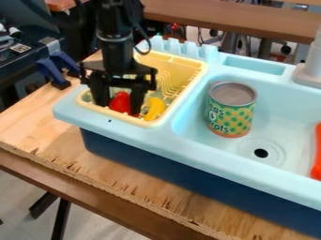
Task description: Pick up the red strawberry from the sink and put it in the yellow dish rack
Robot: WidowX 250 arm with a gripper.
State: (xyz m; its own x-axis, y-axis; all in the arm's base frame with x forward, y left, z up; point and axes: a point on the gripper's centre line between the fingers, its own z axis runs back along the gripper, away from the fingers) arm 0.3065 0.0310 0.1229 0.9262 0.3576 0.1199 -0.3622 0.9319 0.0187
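The black gripper [119, 99] hangs down into the front part of the yellow dish rack [183, 89], at the left end of the toy sink. Its two fingers stand wide apart, open, with a red object [120, 102] low between them; whether they touch it I cannot tell. Just right of the right finger lies a yellow banana-shaped toy [154, 108] in the same rack. A green and orange can [232, 110] stands upright in the sink basin [285, 126], to the right of the rack.
An orange-red object [317, 152] is at the basin's right edge, and a grey faucet base [309, 72] rises behind it. The rack's front wall and the light blue sink rim [207, 149] lie between the gripper and the wooden table [37, 126].
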